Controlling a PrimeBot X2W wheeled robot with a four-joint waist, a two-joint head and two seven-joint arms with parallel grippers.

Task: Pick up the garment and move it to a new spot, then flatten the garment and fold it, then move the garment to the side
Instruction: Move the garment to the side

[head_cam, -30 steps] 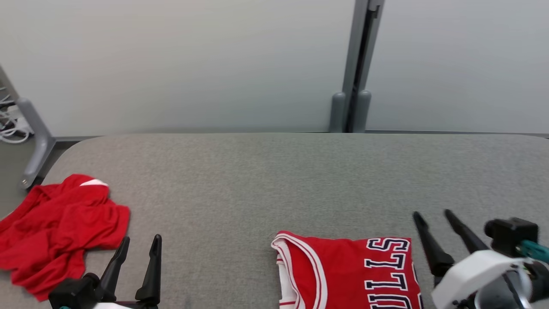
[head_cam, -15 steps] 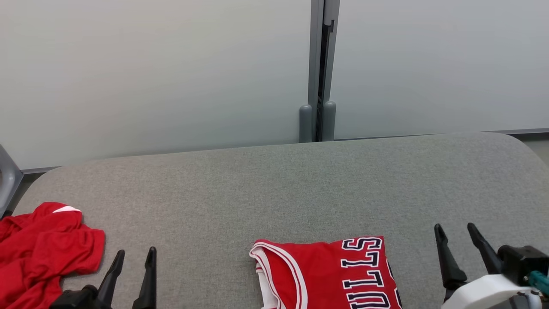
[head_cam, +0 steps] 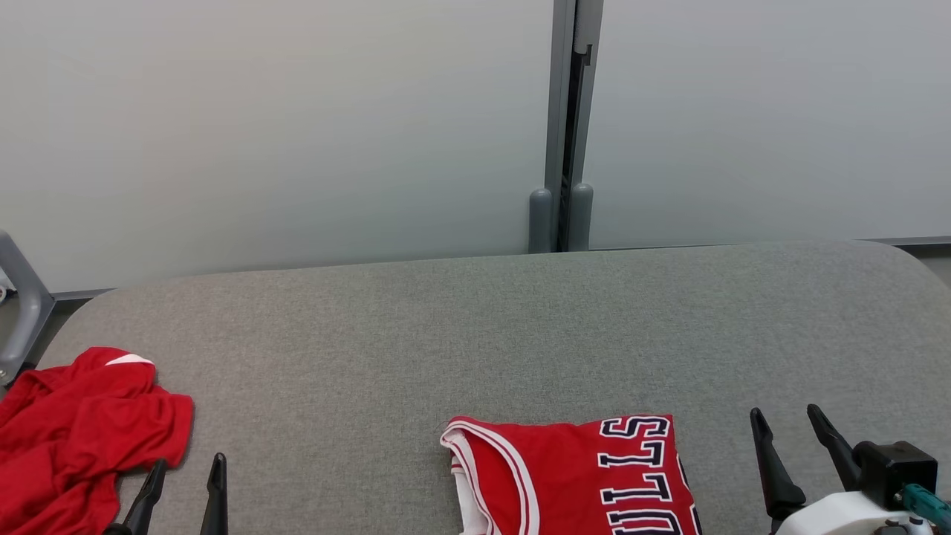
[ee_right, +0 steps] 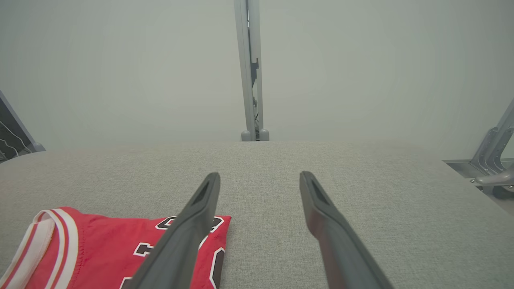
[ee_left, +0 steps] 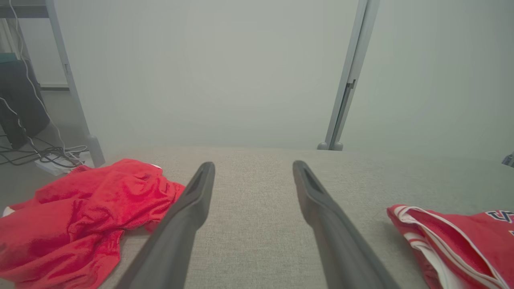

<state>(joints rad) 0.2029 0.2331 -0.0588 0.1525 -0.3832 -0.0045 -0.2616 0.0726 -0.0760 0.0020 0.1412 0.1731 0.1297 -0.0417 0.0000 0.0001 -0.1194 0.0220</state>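
Observation:
A crumpled red garment (head_cam: 82, 423) (ee_left: 80, 216) lies in a heap at the left end of the grey fabric table (head_cam: 475, 334). A folded red jersey (head_cam: 572, 475) (ee_left: 453, 245) (ee_right: 100, 249) with white trim and dark letters lies flat at the near middle. My left gripper (head_cam: 189, 464) (ee_left: 253, 164) is open and empty, just right of the heap. My right gripper (head_cam: 784, 412) (ee_right: 260, 174) is open and empty, just right of the jersey; in the right wrist view its left finger crosses over the jersey's corner.
Pale wall panels with a grey post (head_cam: 565, 126) stand behind the table. A grey frame leg (head_cam: 18, 297) and floor cables (ee_left: 48, 156) are beyond the left end. A metal bracket (ee_right: 490, 156) sits off the right end.
The head camera has turned and tilted, shifting the whole picture. Both grippers have drawn back lower in the view and stay open. The two red pieces lie as before.

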